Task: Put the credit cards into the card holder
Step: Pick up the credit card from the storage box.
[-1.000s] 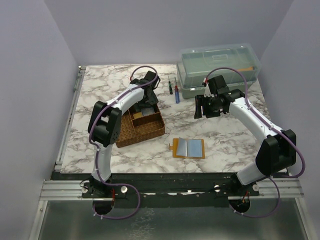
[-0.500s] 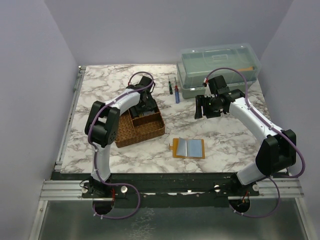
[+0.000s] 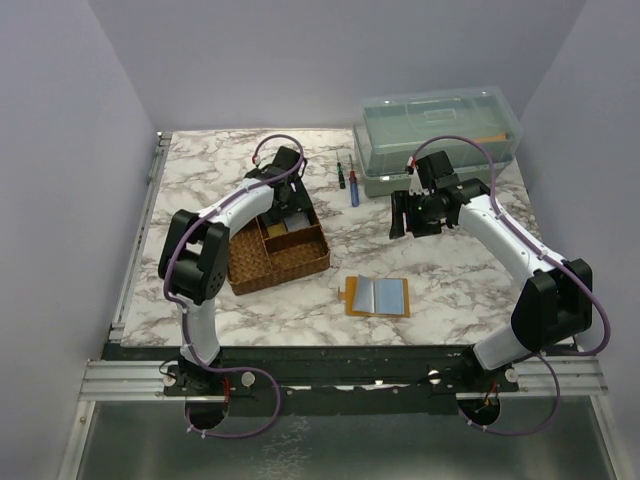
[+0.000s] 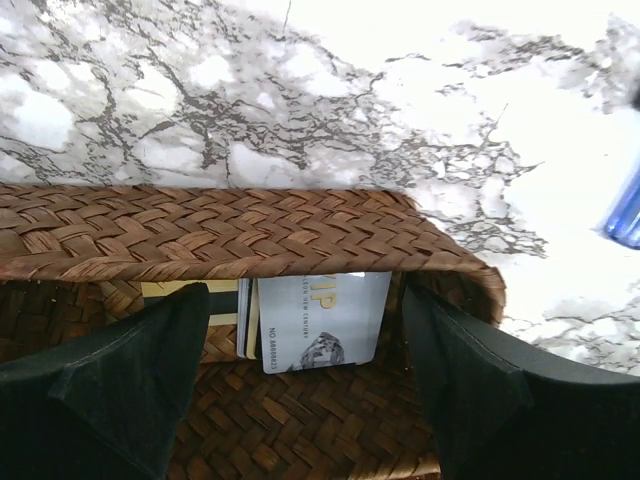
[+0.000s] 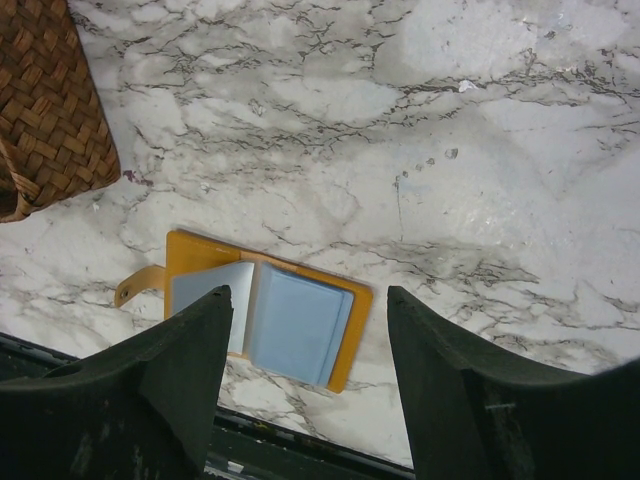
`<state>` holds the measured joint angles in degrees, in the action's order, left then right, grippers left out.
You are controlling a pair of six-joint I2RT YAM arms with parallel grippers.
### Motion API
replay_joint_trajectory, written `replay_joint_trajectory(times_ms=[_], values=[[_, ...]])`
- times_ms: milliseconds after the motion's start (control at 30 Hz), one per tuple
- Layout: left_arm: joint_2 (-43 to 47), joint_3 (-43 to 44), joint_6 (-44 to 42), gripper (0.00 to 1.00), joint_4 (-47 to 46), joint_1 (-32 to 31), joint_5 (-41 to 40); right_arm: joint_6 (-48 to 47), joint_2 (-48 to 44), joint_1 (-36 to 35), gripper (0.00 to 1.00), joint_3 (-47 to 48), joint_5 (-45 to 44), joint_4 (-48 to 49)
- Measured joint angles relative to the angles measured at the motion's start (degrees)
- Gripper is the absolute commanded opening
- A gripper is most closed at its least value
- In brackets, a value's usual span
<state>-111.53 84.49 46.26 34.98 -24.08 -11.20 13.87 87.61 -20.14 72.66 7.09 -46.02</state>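
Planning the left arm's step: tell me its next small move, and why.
Probably lower the left hand and close on the credit cards. Its fingers stand open on either side of them, at the foot of the woven tray's wall. The card holder lies open, ready to take them.

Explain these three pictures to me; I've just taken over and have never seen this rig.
Two robot arms, each ending in a two-finger gripper, work over a marble table. The top view looks down from behind the arms. The other two views come from cameras on the wrists, so the dark shapes at their lower edges are each gripper's own fingers. The left gripper is open over a woven tray, where the cards lie. The right gripper is open above the table, looking down at the card holder, which lies open. Neither gripper holds anything. A clear box sits at the back.
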Motion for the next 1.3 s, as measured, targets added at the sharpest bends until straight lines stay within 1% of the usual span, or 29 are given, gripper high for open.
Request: replay_joint_trajectory(times_ms=[333, 567, 633, 933, 1033, 1233, 1300], values=[[0.5, -0.1, 1.6, 0.83, -1.1, -0.1, 0.0, 0.0, 0.0, 0.0, 0.68, 0.0, 0.0, -0.2], [-3.1, -0.1, 1.7, 0.82, -1.1, -0.3, 0.0, 0.0, 0.0, 0.0, 0.68, 0.0, 0.0, -0.2], [-4.0, -0.1, 1.7, 0.8, -1.1, -0.4, 0.0, 0.0, 0.0, 0.0, 0.68, 0.0, 0.0, -0.2], [-4.2, -0.1, 1.2, 0.53, -1.8, -0.5, -0.6, 0.0, 0.0, 0.0, 0.68, 0.0, 0.0, -0.3], [-3.8, -0.1, 1.1, 0.4, -1.9, -0.6, -0.7, 0.0, 0.0, 0.0, 0.68, 0.0, 0.0, -0.3], [-2.3, -0.1, 1.1, 0.23, -1.6, -0.6, -0.8, 0.0, 0.0, 0.0, 0.68, 0.0, 0.0, -0.3], [-1.6, -0.1, 1.0, 0.18, -1.4, -0.7, -0.9, 0.0, 0.0, 0.0, 0.68, -0.2, 0.0, -0.3]])
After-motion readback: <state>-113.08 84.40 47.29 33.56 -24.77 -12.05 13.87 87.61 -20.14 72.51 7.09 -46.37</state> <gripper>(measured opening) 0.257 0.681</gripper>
